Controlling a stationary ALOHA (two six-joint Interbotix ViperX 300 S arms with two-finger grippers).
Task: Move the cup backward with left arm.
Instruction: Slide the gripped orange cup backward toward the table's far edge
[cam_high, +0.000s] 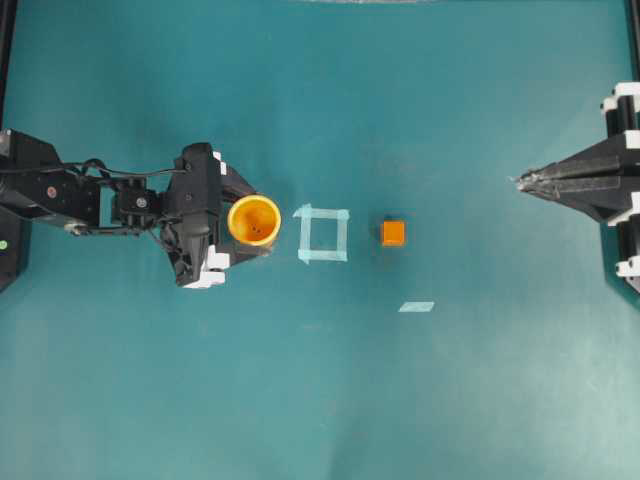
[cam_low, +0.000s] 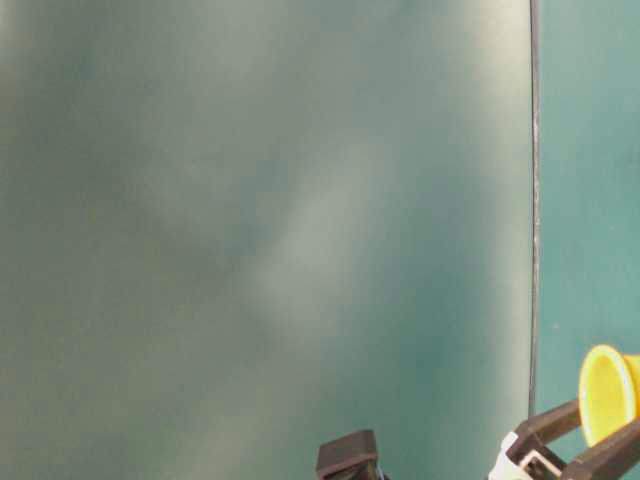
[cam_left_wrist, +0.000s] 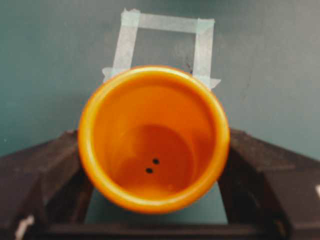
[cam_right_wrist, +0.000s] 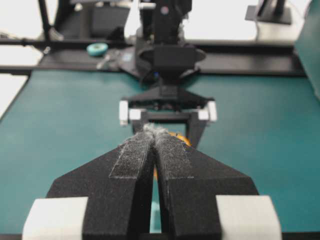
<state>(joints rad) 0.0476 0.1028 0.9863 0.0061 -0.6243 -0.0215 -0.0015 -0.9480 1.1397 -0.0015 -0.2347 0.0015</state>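
Teal worktop (cam_high: 320, 400), evenly lit, with black frame rails at both side edges.

The cup (cam_high: 254, 219) stands upright, mouth up, left of centre in the overhead view, just beside the left edge of a square of pale tape (cam_high: 324, 234). In the left wrist view its far rim overlaps the near side of that square, and 2 small dark spots show on its floor.

The left hand (cam_high: 248, 222) has 1 finger on each side of the cup. The wrist view shows both fingers pressed against the cup wall, so the hand is holding the cup, spread about as wide as the cup's body. Judgement: the grip sits low and level, which suits sliding or carrying the cup back toward the arm's base without tipping it.

Further out, a small orange cube (cam_high: 393, 233) sits to the right of the tape square, apart from it, and a loose strip of tape (cam_high: 416, 307) lies below and right of the cube.

The right hand (cam_high: 522, 182) rests at the far right, fingers pressed together, holding nothing and well apart from everything else. Judgement: it is parked clear of the work.
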